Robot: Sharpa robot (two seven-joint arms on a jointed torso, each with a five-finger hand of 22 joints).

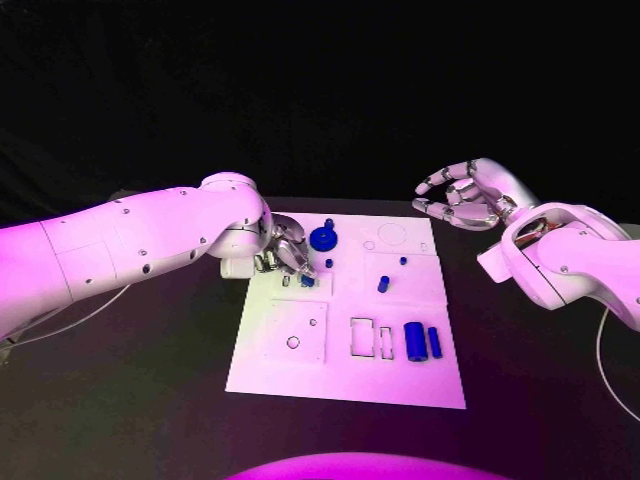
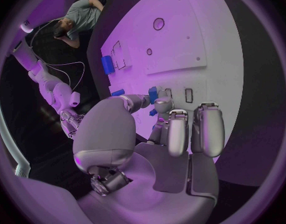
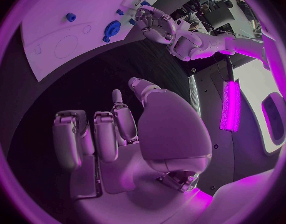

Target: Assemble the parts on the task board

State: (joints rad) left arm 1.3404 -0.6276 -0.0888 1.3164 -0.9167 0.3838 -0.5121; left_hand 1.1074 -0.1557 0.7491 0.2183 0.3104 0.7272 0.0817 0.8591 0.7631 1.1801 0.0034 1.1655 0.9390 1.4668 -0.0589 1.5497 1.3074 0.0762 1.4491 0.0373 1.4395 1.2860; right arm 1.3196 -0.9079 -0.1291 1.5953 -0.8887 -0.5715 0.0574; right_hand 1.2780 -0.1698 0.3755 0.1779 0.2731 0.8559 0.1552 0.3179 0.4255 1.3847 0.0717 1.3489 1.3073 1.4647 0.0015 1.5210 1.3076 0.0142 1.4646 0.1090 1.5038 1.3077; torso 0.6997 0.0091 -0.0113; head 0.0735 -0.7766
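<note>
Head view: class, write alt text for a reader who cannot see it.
The left hand reaches down with its fingers on a small blue part at the left edge of the white task board. The right hand hovers off the board, holding nothing.

Place: a robotics lab or test cell, set up for recording.
Work surface: a black table (image 1: 147, 400) with a white task board (image 1: 284, 360) laid flat at its middle.
Backdrop: plain black behind the far edge of the table.
Lighting: magenta light over the whole scene; a glowing light strip (image 3: 230, 106) in the right wrist view.
Cabling: thin cables (image 1: 616, 385) trail across the table.
</note>
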